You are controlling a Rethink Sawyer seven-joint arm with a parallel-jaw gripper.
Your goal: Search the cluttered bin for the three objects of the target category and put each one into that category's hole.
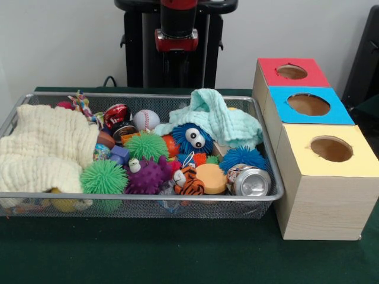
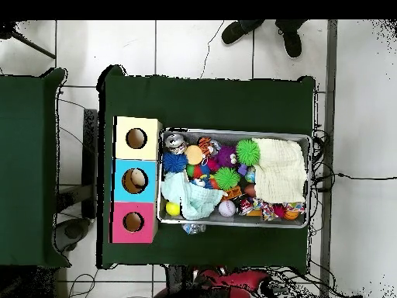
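The silver wire-mesh bin (image 1: 148,198) lies on the green table and also shows in the overhead view (image 2: 233,131). It holds a cream cloth (image 1: 44,148), a mint cloth (image 1: 222,121), green spiky balls (image 1: 103,176), a purple spiky ball (image 1: 147,176), a blue fuzzy toy with eyes (image 1: 192,139), a tiger toy (image 1: 188,180), an orange disc (image 1: 211,177), a can (image 1: 250,181) and a baseball (image 1: 145,119). Three wooden boxes with holes stand beside it, with red (image 1: 293,72), blue (image 1: 308,105) and yellow (image 1: 330,149) tops. The robot's red and black body (image 1: 176,29) shows; the gripper is visible.
The boxes stand in a row touching the bin's end, as the overhead view (image 2: 136,178) shows. A person's shoes (image 2: 236,31) are on the tiled floor beyond the table. A second green table (image 2: 27,171) stands to the side.
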